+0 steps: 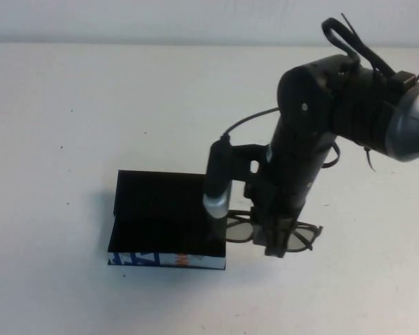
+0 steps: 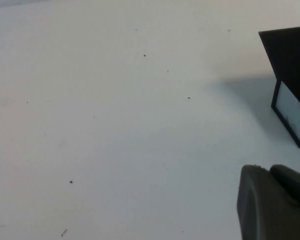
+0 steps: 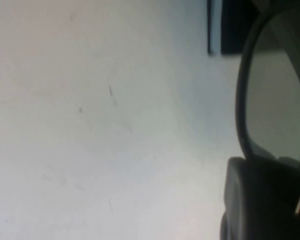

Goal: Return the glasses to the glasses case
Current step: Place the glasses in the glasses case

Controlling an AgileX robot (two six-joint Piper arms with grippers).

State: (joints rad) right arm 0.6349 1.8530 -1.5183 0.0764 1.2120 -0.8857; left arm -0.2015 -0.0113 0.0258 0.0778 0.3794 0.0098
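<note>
The right gripper [image 1: 278, 241], jaws apparently closed on the glasses [image 1: 302, 236], holds them just right of the glasses case [image 1: 169, 220], long axis pointing toward it, while the left gripper [image 2: 275, 205] sits farther off, jaw state unclear.

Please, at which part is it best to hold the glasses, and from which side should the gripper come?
Probably the bridge, from above. The glasses are held above the table right of the glasses case, lenses to either side, so the middle balances. The right gripper is there already, shut on them. The left gripper is away.
</note>
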